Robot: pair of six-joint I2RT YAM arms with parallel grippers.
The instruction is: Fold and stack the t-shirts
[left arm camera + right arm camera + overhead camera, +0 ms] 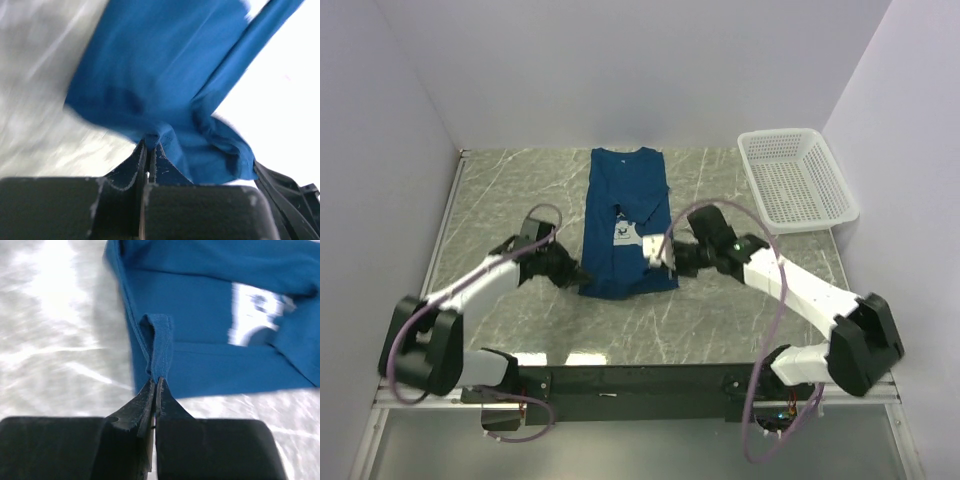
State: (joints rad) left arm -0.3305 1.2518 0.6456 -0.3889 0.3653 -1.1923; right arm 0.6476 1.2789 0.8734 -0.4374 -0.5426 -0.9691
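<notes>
A blue t-shirt (623, 215) lies lengthwise in the middle of the table, folded into a narrow strip, with a white label (626, 232) showing. My left gripper (577, 274) is shut on the shirt's near left corner; the left wrist view shows blue cloth (165, 95) pinched between its fingers (150, 147) and lifted. My right gripper (660, 255) is shut on the shirt's near right edge; the right wrist view shows a hem fold (160, 347) clamped in its fingertips (155, 382).
A white plastic basket (794, 178) stands at the back right. White walls close the table on three sides. The marbled grey table (500, 190) shows bare on both sides of the shirt.
</notes>
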